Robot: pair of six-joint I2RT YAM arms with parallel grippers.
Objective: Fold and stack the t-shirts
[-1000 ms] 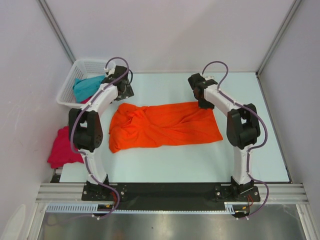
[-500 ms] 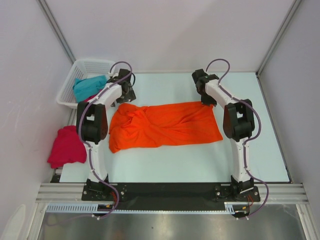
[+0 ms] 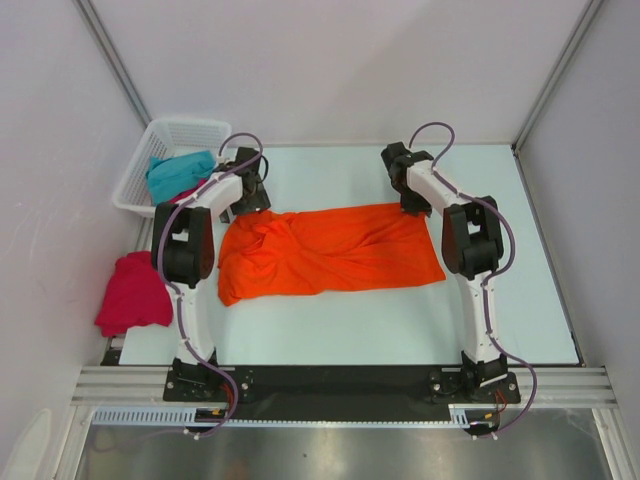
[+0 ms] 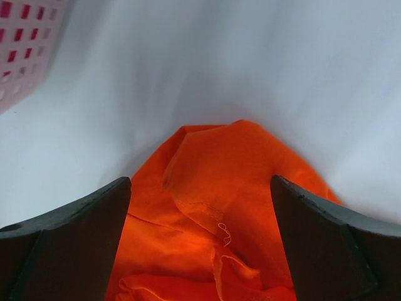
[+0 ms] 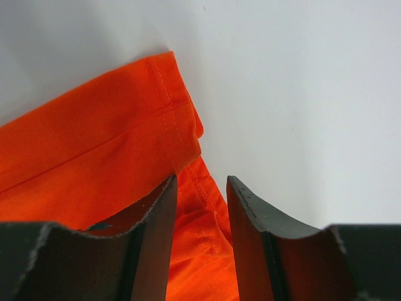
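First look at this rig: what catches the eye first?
A bright orange t-shirt sprawls across the middle of the table, the left arm and right arm reaching its far corners. A teal t-shirt lies in the white basket far left; a crimson t-shirt bunches at the left edge.

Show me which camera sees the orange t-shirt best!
The top external view: the orange t-shirt shows whole there, though rumpled and bunched at its left part. The left wrist view shows only one crumpled end. The right wrist view shows only a hemmed corner.
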